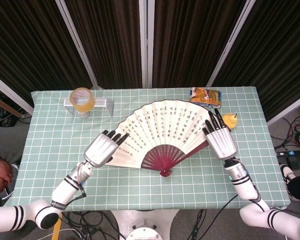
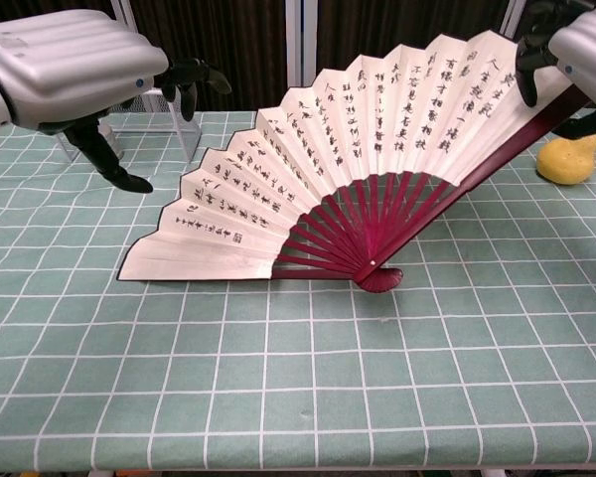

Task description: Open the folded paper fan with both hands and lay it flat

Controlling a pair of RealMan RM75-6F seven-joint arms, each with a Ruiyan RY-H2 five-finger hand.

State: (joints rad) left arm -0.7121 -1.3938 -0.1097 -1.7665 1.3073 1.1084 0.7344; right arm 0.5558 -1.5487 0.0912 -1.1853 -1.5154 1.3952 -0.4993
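Paper fan (image 1: 165, 131) spread wide on the desk (image 1: 140, 185).
Right hand (image 1: 220, 140) grips its right-side rib; left hand (image 1: 104, 148) hovers above, fingers apart, holding nothing.

The spread paper fan (image 1: 165, 130) fills the middle of the worktop (image 1: 140, 190), with its right edge raised off the cloth in the chest view. In front of it, the near strip of worktop is open from side to side. At the back left, a tape roll (image 1: 82, 99) sits on a clear stand (image 1: 102, 106), with open cloth between the stand and the fan. At the back right, a snack packet (image 1: 206, 95) and a pear (image 1: 230, 120) crowd the corner, the pear just beside the right robot hand (image 1: 220, 140). The left robot hand (image 1: 104, 149) is at the fan's left edge.
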